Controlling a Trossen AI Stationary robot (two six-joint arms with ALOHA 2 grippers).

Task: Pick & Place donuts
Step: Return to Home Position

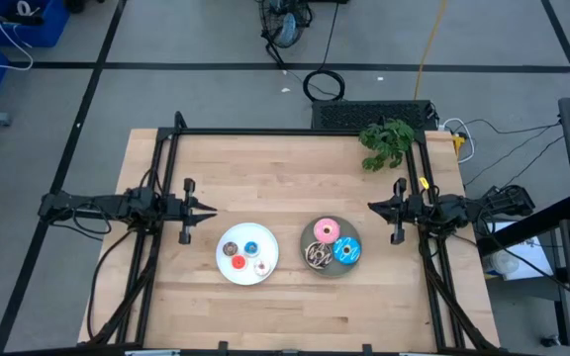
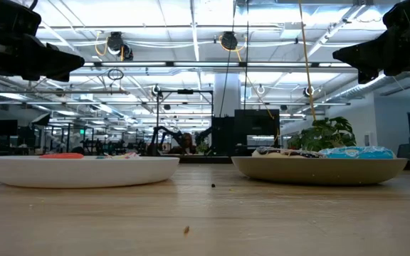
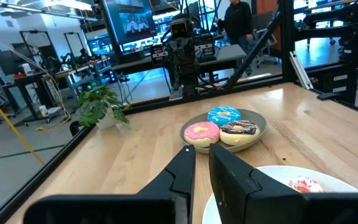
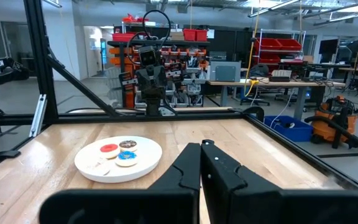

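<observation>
the left gripper (image 1: 213, 209) is held above the left side of the table (image 1: 265, 168), its tip turned toward the middle. its fingers (image 3: 180, 177) are drawn nearly together, with only a thin slit seen between them, and nothing is gripped. the right gripper (image 1: 372, 207) is held opposite, above the table's right side, pointed back toward the left one. its fingers (image 4: 188, 168) are pressed together, and nothing is gripped there either. both grippers are kept clear of the plates.

between them, nearer the edge where the low camera stands, two plates are set side by side without touching. the white plate (image 1: 248, 279) is found closer to the left gripper. four tiny donuts are laid on it: the tiny brown donut (image 1: 231, 248) and the tiny blue donut (image 1: 251, 248) on the far half, the tiny red donut (image 1: 238, 262) and the tiny white-pink donut (image 1: 260, 266) on the near half. the grey plate (image 1: 332, 273) is found closer to the right gripper. three larger donuts are packed close on it: the large pink donut (image 1: 326, 230) toward the back, the large blue donut (image 1: 346, 251) on the right gripper's side, and the large dark brown donut (image 1: 318, 256), striped with white icing, on the white plate's side.

a green plant (image 1: 387, 141) is seen at the table's far right corner. beyond the table, in the left wrist view, a person (image 3: 236, 18) is seen standing.
</observation>
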